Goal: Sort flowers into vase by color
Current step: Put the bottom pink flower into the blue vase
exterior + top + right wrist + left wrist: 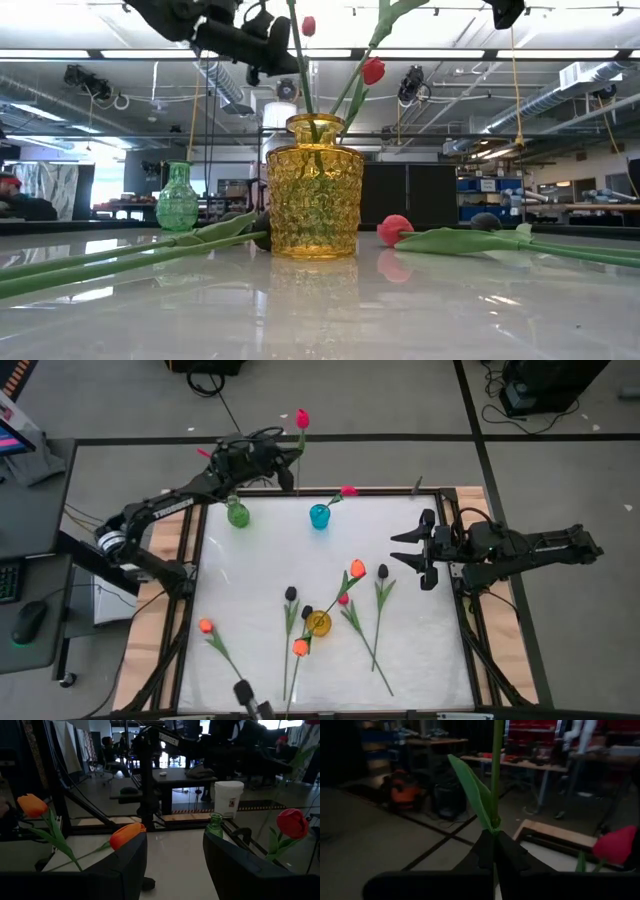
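Left end effector [290,455] at 12 o'clock clamps a pink tulip [302,420] by its stem; right end effector [408,548] at 3 o'clock gapes wide, empty

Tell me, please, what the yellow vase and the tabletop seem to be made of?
Yellow vase: probably pressed glass, since it is translucent amber with a knobbly pattern and stems show inside. Tabletop: a glossy white sheet, perhaps acrylic or laminate, as it mirrors the vase.
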Motion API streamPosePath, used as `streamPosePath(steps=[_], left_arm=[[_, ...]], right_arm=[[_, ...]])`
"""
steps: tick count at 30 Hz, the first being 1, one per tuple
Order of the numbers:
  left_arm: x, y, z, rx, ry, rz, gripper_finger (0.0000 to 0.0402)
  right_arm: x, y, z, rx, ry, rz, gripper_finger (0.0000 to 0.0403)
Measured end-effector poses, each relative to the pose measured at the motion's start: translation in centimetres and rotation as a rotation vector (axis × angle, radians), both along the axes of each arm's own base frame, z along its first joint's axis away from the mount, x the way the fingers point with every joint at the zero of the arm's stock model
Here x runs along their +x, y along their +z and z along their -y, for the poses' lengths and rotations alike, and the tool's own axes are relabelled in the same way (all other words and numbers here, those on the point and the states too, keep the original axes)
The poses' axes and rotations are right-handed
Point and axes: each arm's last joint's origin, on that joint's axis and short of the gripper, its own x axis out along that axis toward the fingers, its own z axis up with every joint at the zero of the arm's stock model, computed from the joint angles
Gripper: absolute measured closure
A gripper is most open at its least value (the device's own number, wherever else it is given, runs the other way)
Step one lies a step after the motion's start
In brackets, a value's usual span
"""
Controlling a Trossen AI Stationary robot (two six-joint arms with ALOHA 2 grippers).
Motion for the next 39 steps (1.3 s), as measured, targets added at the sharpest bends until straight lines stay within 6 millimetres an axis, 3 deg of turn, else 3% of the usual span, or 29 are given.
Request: streamPosePath(steps=[8,18,29,39], left_arm=[[1.1,-1.3,-1.0,-0.047,-0.07,0.043,0.0395],[1.5,-0.9,-0.6,-0.039,-0.166,0.084,0.0395],[3.5,-2.6,-0.8,-0.061,-0.215,0.101,0.0395],[4.0,-4.0,-1.5,-0.083,-0.202,0.071,0.0395]], right_arm=[[0.0,0.0,0.0,0.0,0.0,0.0,0.02],[0.0,0.0,0.0,0.0,0.0,0.001,0.02],[0.0,0.0,0.0,0.0,0.0,0.001,0.02],[0.0,0.0,0.0,0.0,0.0,0.001,0.02]])
